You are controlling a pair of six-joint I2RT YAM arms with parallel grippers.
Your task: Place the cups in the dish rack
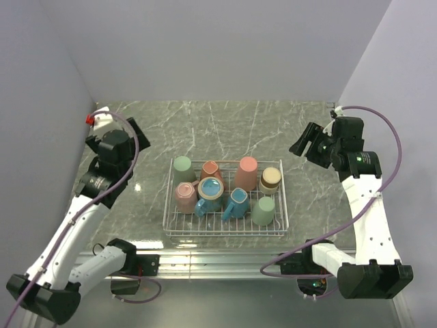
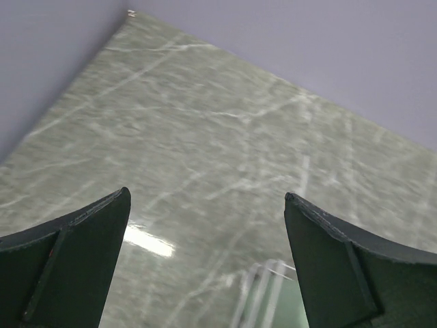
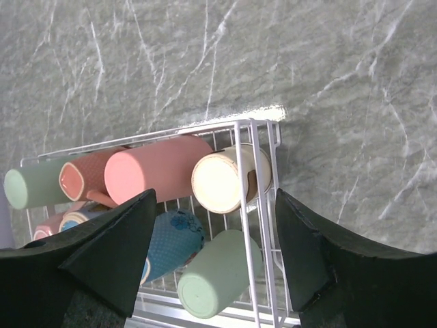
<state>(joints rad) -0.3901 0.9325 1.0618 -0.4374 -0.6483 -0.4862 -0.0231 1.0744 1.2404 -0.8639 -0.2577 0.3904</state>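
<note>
1. Top external view. The dish rack (image 1: 225,233) stands at the middle of the marble table (image 1: 205,123). Eight cups are counted, all inside the rack. The far row, left to right, holds a sage cup (image 1: 182,166), a salmon mug (image 1: 212,171), a tall pink cup (image 1: 245,172) and a short brown cup (image 1: 270,179). The near row holds a pink cup (image 1: 186,195), two blue mugs (image 1: 209,193) and a second sage cup (image 1: 263,210). The left gripper (image 1: 134,131) and the right gripper (image 1: 306,143) hang well apart from the rack, one on either side.

2. Left wrist view. The left gripper (image 2: 206,195) has its jaws wide apart with nothing between them. It faces bare table (image 2: 205,123). A corner of rack wire (image 2: 263,277) shows at the lower edge.

3. Right wrist view. The right gripper (image 3: 213,193) also has its jaws apart and empty, above the rack's far right corner (image 3: 259,126). Below it lie the brown cup (image 3: 222,179), the pink cup (image 3: 160,167), a flower-marked blue mug (image 3: 174,239) and a sage cup (image 3: 215,277).

4. Handling, as a judgement. The cups appear rigid, smooth-glazed, light and liable to chip. A pinch across one wall at the rim, or across the narrow body, looks more secure than the handle. Loading looks complete.
</note>
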